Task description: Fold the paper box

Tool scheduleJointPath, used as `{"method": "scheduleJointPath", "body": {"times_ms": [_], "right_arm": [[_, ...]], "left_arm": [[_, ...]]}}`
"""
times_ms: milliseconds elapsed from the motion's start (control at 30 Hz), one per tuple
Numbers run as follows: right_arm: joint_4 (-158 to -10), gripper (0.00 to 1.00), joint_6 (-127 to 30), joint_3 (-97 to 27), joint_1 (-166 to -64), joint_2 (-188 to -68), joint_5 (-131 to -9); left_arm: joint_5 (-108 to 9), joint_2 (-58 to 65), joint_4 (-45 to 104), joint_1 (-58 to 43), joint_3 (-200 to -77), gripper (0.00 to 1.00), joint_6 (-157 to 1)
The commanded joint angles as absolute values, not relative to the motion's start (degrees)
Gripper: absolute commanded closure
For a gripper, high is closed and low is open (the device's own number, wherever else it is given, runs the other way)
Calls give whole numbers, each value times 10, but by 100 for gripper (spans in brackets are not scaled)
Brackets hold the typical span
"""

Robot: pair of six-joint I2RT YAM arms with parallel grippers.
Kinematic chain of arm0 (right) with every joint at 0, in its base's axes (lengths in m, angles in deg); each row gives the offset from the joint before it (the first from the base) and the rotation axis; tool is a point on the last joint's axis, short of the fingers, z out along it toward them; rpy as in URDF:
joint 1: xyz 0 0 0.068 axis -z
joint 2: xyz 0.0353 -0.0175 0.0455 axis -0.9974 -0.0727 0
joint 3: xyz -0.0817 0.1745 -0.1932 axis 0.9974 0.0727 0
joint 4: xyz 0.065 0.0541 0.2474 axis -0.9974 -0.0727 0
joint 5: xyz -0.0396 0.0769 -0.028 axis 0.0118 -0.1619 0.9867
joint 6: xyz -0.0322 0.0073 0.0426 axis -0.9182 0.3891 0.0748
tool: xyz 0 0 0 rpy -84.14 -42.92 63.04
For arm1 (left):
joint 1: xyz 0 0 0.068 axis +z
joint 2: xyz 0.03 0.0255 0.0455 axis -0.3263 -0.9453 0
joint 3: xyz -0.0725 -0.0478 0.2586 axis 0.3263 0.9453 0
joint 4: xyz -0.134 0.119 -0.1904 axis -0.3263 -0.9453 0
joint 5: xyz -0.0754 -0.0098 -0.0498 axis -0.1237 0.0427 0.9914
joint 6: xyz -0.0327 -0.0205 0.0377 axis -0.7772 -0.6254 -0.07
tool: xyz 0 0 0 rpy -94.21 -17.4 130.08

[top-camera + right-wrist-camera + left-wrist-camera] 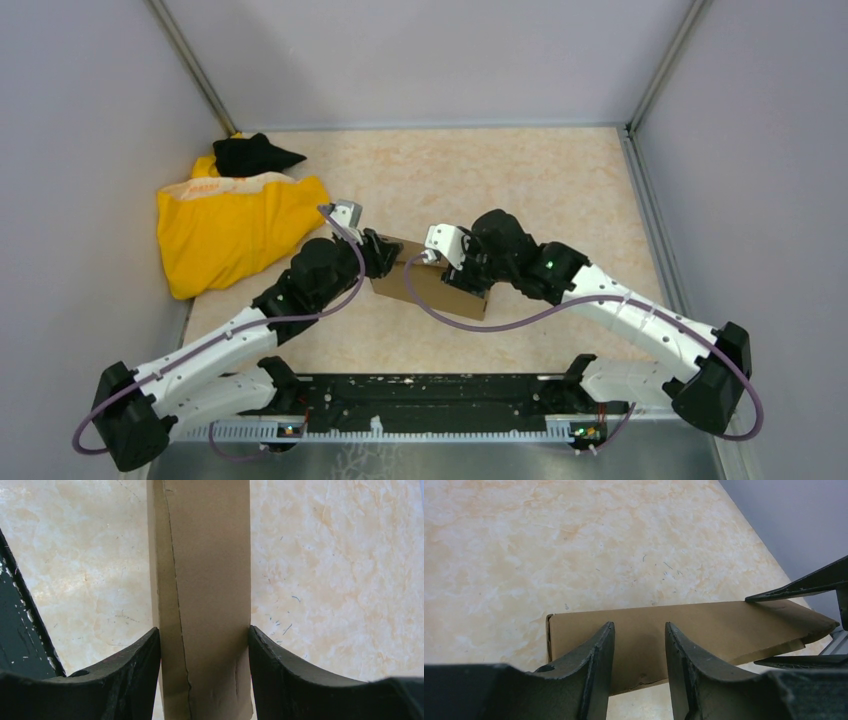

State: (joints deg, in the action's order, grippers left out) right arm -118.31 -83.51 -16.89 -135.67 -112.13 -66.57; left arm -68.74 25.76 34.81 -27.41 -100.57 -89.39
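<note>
Grip confirmed: right claw (204, 630) clenched on box (205, 555), which stands between its fingers, touching both. The left claw (640, 625) is part-open, pinching nothing, tips over the box's face. Advice: right should hold firm while left presses squarely on that face, without crushing it.

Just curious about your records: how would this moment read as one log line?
paper box: between both arms | right tool: shut on its sides | left tool: open, poised over it
</note>
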Motion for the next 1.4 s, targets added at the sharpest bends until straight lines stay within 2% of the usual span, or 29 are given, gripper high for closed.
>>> {"method": "scheduleJointPath", "body": {"times_ms": [0, 433, 533, 667, 767, 867, 1367], "right_arm": [[-1232, 88, -807, -126, -1358, -1152, -680], [-1216, 86, -796, -123, -1356, -1152, -683], [-1208, 78, -785, -138, -1357, -1146, -689], [-1188, 56, -772, -163, -1357, -1127, -707], [-1175, 46, -762, -182, -1357, -1111, -731], [-1166, 42, -751, -200, -1357, -1095, -751], [-1137, 36, -698, -229, -1357, -1023, -784]], "left_arm": [[-697, 240, 297, -291, -962, 52, -929], [-750, 200, 289, -326, -921, 56, -1008], [-756, 200, 281, -329, -923, 55, -1012], [-763, 196, 280, -332, -926, 56, -1016], [-766, 190, 266, -332, -929, 56, -1018], [-770, 185, 258, -332, -934, 55, -1017], [-774, 170, 247, -333, -950, 56, -1019]]}}
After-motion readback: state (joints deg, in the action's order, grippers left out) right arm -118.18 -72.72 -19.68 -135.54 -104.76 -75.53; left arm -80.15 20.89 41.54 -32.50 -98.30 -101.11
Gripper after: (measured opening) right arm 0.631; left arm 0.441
